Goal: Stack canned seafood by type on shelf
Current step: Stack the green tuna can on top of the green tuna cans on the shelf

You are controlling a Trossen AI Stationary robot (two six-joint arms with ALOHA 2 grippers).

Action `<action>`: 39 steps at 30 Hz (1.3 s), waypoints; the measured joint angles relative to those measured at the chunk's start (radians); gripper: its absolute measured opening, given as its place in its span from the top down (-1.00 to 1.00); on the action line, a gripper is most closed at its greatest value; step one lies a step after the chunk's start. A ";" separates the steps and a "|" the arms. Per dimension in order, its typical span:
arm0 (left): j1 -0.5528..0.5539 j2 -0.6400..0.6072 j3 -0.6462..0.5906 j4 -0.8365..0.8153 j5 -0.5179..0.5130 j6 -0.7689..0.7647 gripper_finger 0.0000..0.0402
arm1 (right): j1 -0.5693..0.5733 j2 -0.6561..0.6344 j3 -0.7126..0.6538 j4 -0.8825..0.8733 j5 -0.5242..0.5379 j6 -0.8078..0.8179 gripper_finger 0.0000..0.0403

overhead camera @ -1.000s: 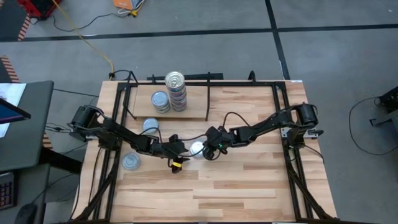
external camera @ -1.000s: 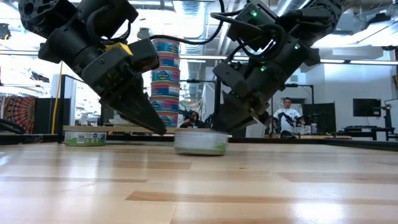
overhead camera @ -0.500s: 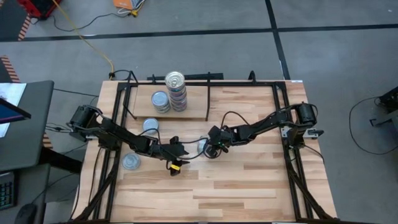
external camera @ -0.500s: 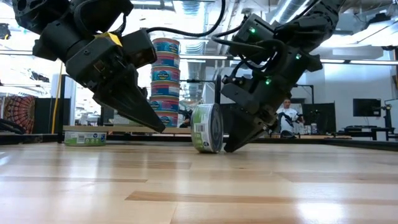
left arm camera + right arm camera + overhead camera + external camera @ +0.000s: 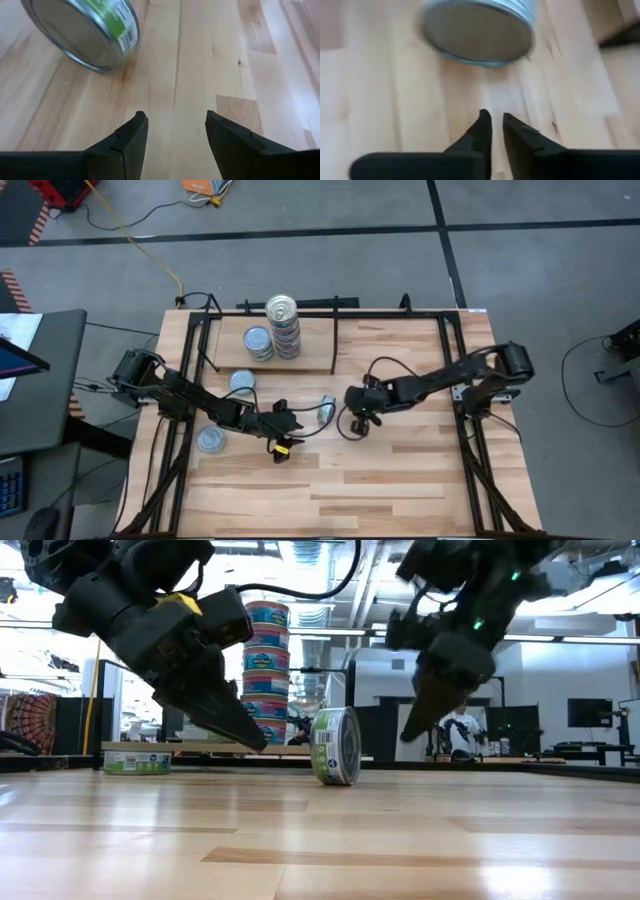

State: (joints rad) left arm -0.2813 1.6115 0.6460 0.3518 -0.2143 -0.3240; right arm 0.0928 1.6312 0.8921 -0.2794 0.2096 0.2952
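butcher-block table (image 5: 400, 470), tin (image 5: 335, 745) on edge between arms, left fingers (image 5: 131, 137) apart, right fingers (image 5: 481, 129) together

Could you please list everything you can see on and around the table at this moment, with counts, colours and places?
Green-labelled tin: one, standing on its edge on the tabletop between the two grippers, touched by neither.
Tall stack of tins: one stack, blue, pink and white labels, on the shelf.
Short stack of tins: one, bluish-grey top, on the shelf beside the tall stack.
Loose flat tins: two, bluish-grey tops, one in front of the shelf, one near the table's left side.
Shelf: one, light wood with black frame, at the table's back.
Table: one, light butcher-block.
Left gripper: jaws open, empty, beside the upright tin.
Right gripper: jaws shut, empty, raised.
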 joint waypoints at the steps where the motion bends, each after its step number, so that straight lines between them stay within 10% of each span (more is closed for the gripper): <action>1: 0.000 0.000 0.000 0.005 -0.011 -0.005 0.04 | 0.012 -0.017 0.000 -0.003 0.000 -0.045 0.64; 9: 0.003 0.000 0.004 0.159 -0.159 -0.049 -0.05 | 0.057 -0.057 0.002 -0.028 0.072 -0.149 -0.02; 17: -0.014 0.013 0.143 -0.027 -0.330 -0.149 -0.34 | 0.013 0.033 0.002 0.045 0.111 -0.141 -0.61; 39: -0.058 0.268 0.458 -0.355 -0.596 -0.406 -0.38 | 0.054 0.046 0.002 0.144 0.142 -0.108 -0.61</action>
State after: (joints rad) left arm -0.3395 1.8797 1.1037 -0.0030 -0.8104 -0.7297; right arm 0.1467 1.6775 0.8944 -0.1357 0.3511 0.1873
